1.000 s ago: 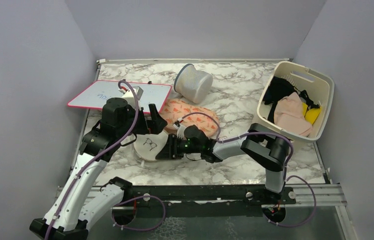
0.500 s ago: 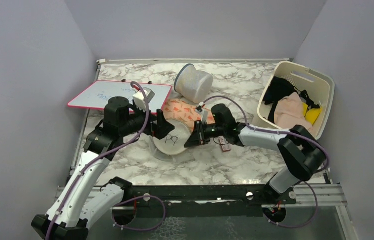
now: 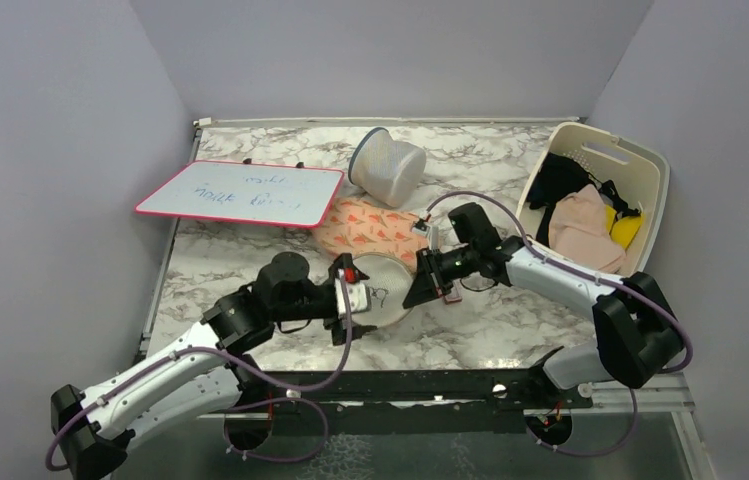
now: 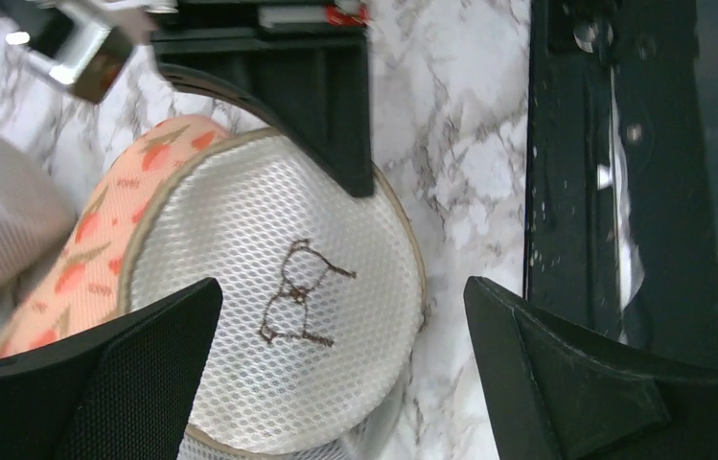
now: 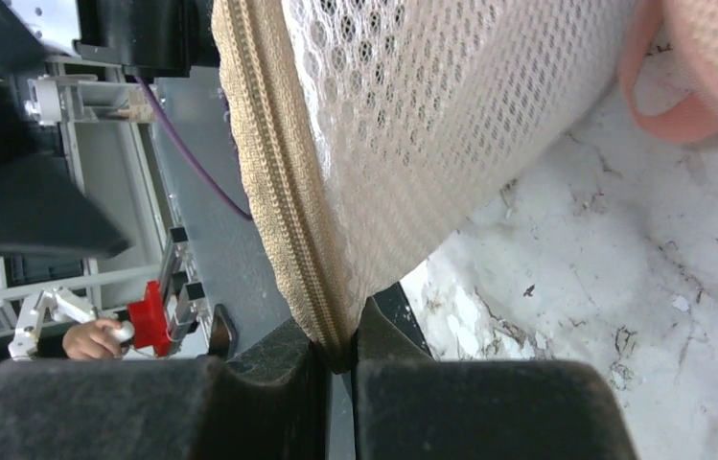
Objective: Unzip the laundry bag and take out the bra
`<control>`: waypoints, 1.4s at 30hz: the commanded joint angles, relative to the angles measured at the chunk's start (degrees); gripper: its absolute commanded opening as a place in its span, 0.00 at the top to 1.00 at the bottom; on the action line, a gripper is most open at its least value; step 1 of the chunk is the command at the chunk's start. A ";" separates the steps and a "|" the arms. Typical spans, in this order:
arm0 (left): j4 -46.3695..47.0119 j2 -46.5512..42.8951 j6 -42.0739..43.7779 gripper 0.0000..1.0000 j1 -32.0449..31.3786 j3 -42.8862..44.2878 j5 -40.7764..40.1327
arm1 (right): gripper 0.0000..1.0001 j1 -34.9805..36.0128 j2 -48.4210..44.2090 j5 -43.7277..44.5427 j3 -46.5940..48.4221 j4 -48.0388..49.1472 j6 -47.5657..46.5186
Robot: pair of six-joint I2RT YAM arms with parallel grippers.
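Right claw (image 5: 335, 356) pinches the bag's (image 5: 412, 144) zip seam tight — the mesh rises straight from its tips. Left claw (image 4: 340, 297) gapes wide, the bag's printed face centred below the gap — contact unclear.

The laundry bag (image 3: 385, 292) lies mid-tabletop (image 3: 470, 335) toward the near edge, with the left end effector (image 3: 346, 300) at its left side and the right end effector (image 3: 418, 291) clamped on its right rim. A cloth (image 3: 375, 225) lies just behind it, touching it, and a mesh cylinder (image 3: 387, 165) lies farther back near the far edge. A whiteboard (image 3: 240, 193) occupies the far-left corner, and a basket (image 3: 640, 165) holding clothes (image 3: 585, 230) stands along the right edge.
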 commanded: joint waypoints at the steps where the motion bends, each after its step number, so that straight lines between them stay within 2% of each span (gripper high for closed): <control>1: 1.19 -5.28 25.17 0.08 -6.99 -6.10 -3.16 | 0.95 -0.83 -2.94 -4.25 -0.71 -4.35 -2.11; 4: 1.29 -6.27 28.67 0.05 -11.19 -8.10 -9.67 | 0.95 -0.93 -2.38 -5.90 -0.79 -4.80 -2.14; 5: 1.27 -6.39 29.91 0.01 -12.63 -8.90 -12.23 | 0.95 -0.98 -2.13 -6.40 -0.68 -4.92 -2.15; 9: 1.23 -4.96 33.09 0.01 -20.71 -11.38 -25.32 | 0.94 -0.97 -0.87 -7.77 1.07 -6.44 -2.78; 13: 2.30 -2.00 34.85 0.01 -27.17 -12.10 -32.24 | 0.94 -0.97 -0.30 -7.61 3.49 -9.31 -4.26; 14: 3.36 -1.27 35.37 0.05 -28.09 -12.56 -32.79 | 0.94 -0.98 -0.35 -7.87 3.72 -9.51 -4.37; 18: 8.15 0.58 36.46 0.33 -29.81 -14.18 -36.57 | 0.94 -0.97 -0.18 -8.57 4.13 -9.94 -5.00; 20: 10.94 1.52 37.21 0.40 -29.82 -14.72 -37.14 | 0.94 -1.00 -0.25 -9.36 3.91 -9.25 -4.93; 23: 11.53 3.97 37.94 0.56 -29.84 -14.04 -37.68 | 0.94 -0.98 -0.57 -10.06 3.52 -8.54 -4.59; 25: 11.32 5.18 37.87 0.60 -29.87 -13.67 -38.27 | 0.94 -0.98 -0.75 -10.26 3.44 -8.53 -4.51; 30: 11.25 3.78 36.77 0.60 -29.83 -14.35 -36.51 | 0.93 -0.98 -0.72 -10.26 3.97 -8.82 -4.07; 32: 10.67 2.66 36.03 0.64 -29.84 -14.28 -35.97 | 0.93 -1.02 -0.95 -9.71 4.38 -8.93 -3.89; 36: 9.07 2.03 34.36 1.00 -29.84 -12.98 -35.55 | 0.91 -1.00 -1.21 -8.13 5.19 -8.03 -2.73; 39: 7.54 3.23 31.47 1.00 -29.82 -10.79 -35.50 | 0.71 -0.98 -1.50 -3.32 6.05 -8.22 -2.02; 42: 6.52 4.73 27.83 1.00 -29.85 -8.09 -37.76 | 0.46 -0.98 -3.14 9.10 8.65 -12.24 -3.57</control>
